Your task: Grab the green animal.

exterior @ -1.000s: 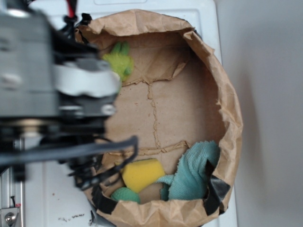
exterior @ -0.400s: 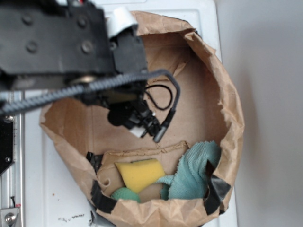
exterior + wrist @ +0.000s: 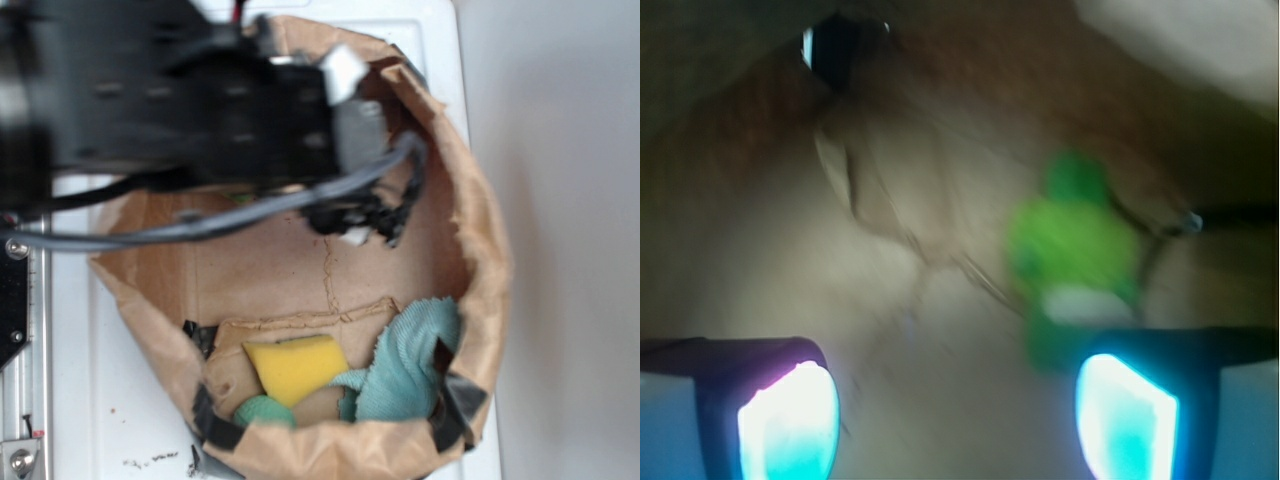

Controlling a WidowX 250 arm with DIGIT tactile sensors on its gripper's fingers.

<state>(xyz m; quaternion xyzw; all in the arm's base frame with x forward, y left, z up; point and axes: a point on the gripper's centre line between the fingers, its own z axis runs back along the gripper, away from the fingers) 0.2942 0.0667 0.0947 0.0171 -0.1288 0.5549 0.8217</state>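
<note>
while the gripper (image 3: 955, 410) hangs spread wide and empty at the frame's bottom, the green animal (image 3: 1072, 262) lies right of centre, above its right finger (image 3: 1125, 418).

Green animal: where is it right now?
In the wrist view the green animal lies on the brown paper floor of the bag, right of centre, just ahead of the open claw's right finger. The arm hides it in the exterior view.
</note>
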